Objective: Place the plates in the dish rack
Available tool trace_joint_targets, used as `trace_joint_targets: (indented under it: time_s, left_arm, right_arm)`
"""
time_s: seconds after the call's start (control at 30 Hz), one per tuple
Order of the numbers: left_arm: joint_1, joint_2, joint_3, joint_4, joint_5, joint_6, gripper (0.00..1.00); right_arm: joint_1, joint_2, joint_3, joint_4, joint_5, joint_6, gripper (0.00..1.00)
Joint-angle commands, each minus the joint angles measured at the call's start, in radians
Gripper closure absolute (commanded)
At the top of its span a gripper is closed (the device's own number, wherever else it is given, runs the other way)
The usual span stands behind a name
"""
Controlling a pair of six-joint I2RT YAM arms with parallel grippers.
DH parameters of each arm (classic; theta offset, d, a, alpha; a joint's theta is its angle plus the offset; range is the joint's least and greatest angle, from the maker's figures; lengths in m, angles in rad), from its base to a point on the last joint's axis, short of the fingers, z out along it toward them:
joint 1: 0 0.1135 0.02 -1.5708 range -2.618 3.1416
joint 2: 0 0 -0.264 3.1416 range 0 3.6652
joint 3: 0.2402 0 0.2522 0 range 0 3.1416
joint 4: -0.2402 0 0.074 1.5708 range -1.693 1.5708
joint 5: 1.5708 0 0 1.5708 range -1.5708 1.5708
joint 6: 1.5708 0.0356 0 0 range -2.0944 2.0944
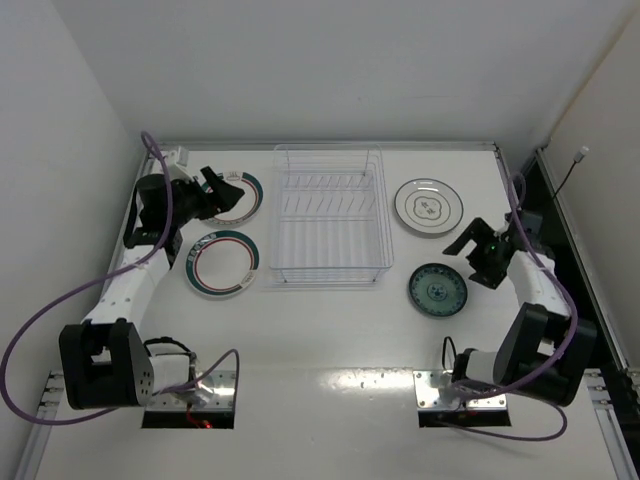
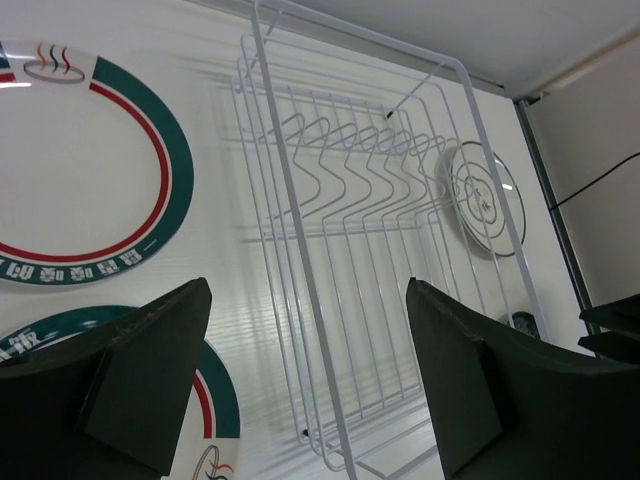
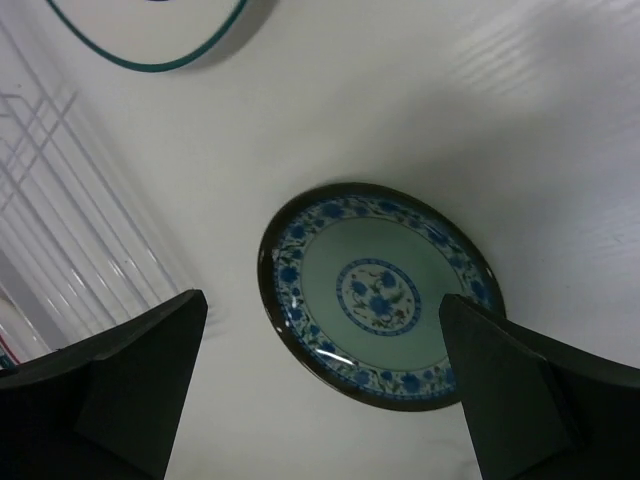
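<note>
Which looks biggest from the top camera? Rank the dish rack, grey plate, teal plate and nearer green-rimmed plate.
1. dish rack
2. nearer green-rimmed plate and grey plate, about alike
3. teal plate

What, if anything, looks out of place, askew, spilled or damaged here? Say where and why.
Nothing stands out. The dish rack sits square and empty; all four plates lie flat, no damage showing, beside it: two green-rimmed plates on its left, the grey plate and the teal plate on its right.
</note>
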Motion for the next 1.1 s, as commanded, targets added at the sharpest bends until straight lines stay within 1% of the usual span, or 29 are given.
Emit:
trace_joint_targets:
  time_s: [0.0, 0.03, 0.13, 0.2, 0.23, 0.33, 0.4, 0.43, 0.53, 0.6, 0.63, 0.67, 0.7, 0.77, 0.83, 0.9, 0.93, 0.97, 1.03, 1.07]
  left_arm:
    - [0.000, 0.020, -0.006, 0.028, 0.048, -0.004, 0.23]
    - [0.000, 0.020, -0.006, 0.028, 0.048, -0.004, 0.23]
    - [0.000, 0.020, -0.006, 0.028, 0.048, -0.004, 0.23]
    - [0.000, 0.020, 0.003, 0.028, 0.048, -0.004, 0.23]
    - [0.000, 0.020, 0.003, 0.028, 0.048, -0.004, 0.23]
    - [0.000, 0.020, 0.003, 0.016, 0.038, -0.004, 0.23]
    - [0.000, 0.020, -0.006, 0.016, 0.038, -0.013, 0.23]
    - [0.000, 0.029, -0.006, 0.016, 0.038, -0.013, 0.23]
    - [0.000, 0.029, 0.015, -0.010, 0.028, -0.002, 0.23]
    - [0.000, 0.029, 0.015, -0.022, 0.028, -0.002, 0.23]
    - [0.000, 0.029, 0.015, -0.022, 0.028, -0.002, 0.23]
    - [0.000, 0.038, 0.015, -0.022, 0.037, -0.002, 0.23]
    - [0.000, 0.038, 0.025, -0.022, 0.038, -0.002, 0.23]
    - [0.000, 0.038, 0.025, -0.022, 0.038, -0.012, 0.23]
    - [0.000, 0.048, 0.025, -0.022, 0.047, -0.012, 0.23]
    - [0.000, 0.048, 0.025, -0.022, 0.047, -0.024, 0.23]
    - [0.000, 0.057, 0.025, -0.022, 0.059, -0.024, 0.23]
    - [0.000, 0.057, 0.025, -0.022, 0.059, -0.024, 0.23]
    - [0.000, 0.066, 0.025, -0.022, 0.059, -0.024, 0.23]
    - [0.000, 0.066, 0.025, -0.022, 0.059, -0.024, 0.23]
  right_arm:
    - [-0.031, -0.010, 0.051, -0.077, 0.067, 0.026, 0.00]
    - [-0.071, 0.003, 0.051, -0.133, 0.095, 0.026, 0.00]
    - [-0.157, 0.014, 0.009, -0.134, 0.086, 0.049, 0.00]
    - [-0.188, 0.036, -0.002, -0.134, 0.086, 0.058, 0.00]
    - [-0.210, 0.075, -0.013, -0.152, 0.113, 0.058, 0.00]
    - [-0.223, 0.175, 0.033, -0.207, 0.158, 0.047, 0.00]
    - [-0.234, 0.217, 0.054, -0.219, 0.158, 0.037, 0.01]
    - [-0.234, 0.249, 0.054, -0.220, 0.137, 0.036, 0.04]
    - [-0.234, 0.281, 0.005, -0.175, 0.097, 0.036, 0.04]
    - [-0.234, 0.315, 0.005, -0.163, 0.066, 0.036, 0.05]
    - [-0.234, 0.332, 0.005, -0.163, 0.031, 0.024, 0.10]
    - [-0.234, 0.349, 0.005, -0.149, 0.014, 0.024, 0.12]
    - [-0.234, 0.390, 0.005, -0.149, -0.021, 0.014, 0.20]
    - [-0.225, 0.422, -0.008, -0.138, -0.069, -0.002, 0.29]
    - [-0.214, 0.445, -0.041, -0.103, -0.158, -0.014, 0.39]
    - [-0.205, 0.445, -0.113, -0.025, -0.225, -0.014, 0.54]
    - [-0.205, 0.445, -0.130, -0.008, -0.226, -0.005, 0.60]
    - [-0.195, 0.445, -0.151, 0.013, -0.226, -0.005, 0.71]
    - [-0.195, 0.436, -0.163, 0.023, -0.215, -0.005, 0.87]
    - [-0.195, 0.423, -0.164, 0.023, -0.201, -0.005, 1.00]
